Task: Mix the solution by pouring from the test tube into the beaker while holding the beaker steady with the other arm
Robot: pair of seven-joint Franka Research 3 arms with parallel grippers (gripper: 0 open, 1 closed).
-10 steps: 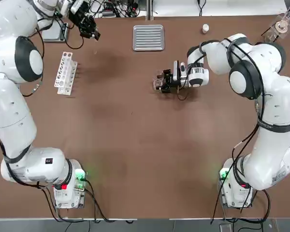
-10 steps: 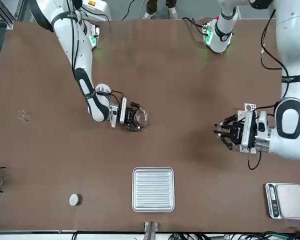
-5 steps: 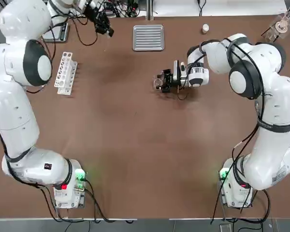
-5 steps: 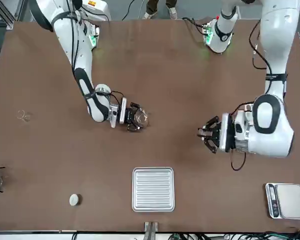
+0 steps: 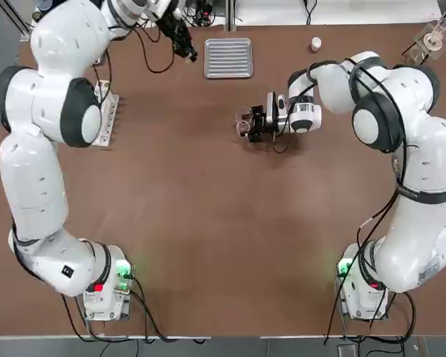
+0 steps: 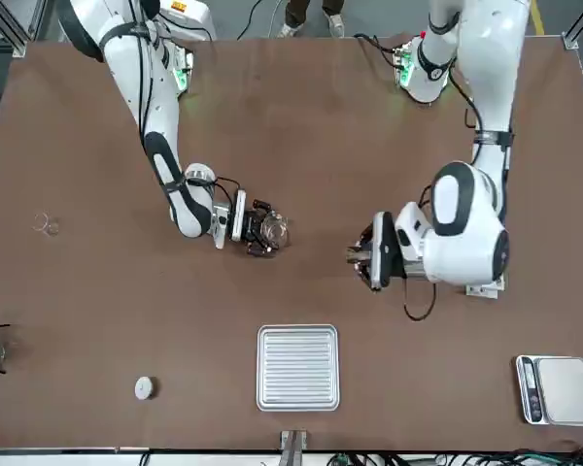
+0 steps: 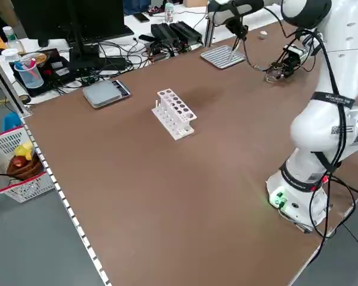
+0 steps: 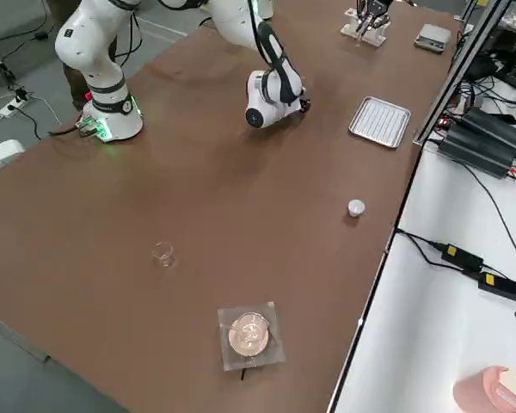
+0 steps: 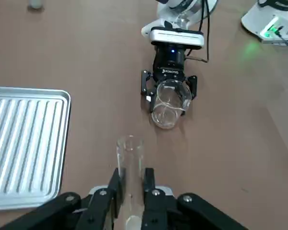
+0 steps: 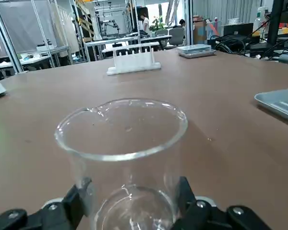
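The beaker [image 5: 243, 128], a small clear glass cup, stands on the brown table a little right of its middle. My right gripper [image 5: 251, 126] reaches in level with the table and is shut on the beaker [image 10: 125, 143], with one finger [image 10: 81, 194] against each side of the glass. My left gripper [image 6: 355, 255] hangs above the table near the far edge, beside the metal tray [image 5: 228, 57], shut on a clear test tube [image 9: 129, 155]. In the left wrist view the tube points toward the beaker [image 9: 170, 98], which lies a short way ahead, apart from it.
A white test tube rack [image 7: 174, 113] stands at the table's left. A scale [image 6: 557, 390] lies in the far left corner. At the far right are a small white cap [image 5: 316, 44], a tiny glass piece [image 8: 162, 253] and a flask on a stand [image 8: 251, 335].
My left arm has swung along the far edge toward the tray and the beaker, carrying the test tube. The right gripper and the beaker have stayed put.
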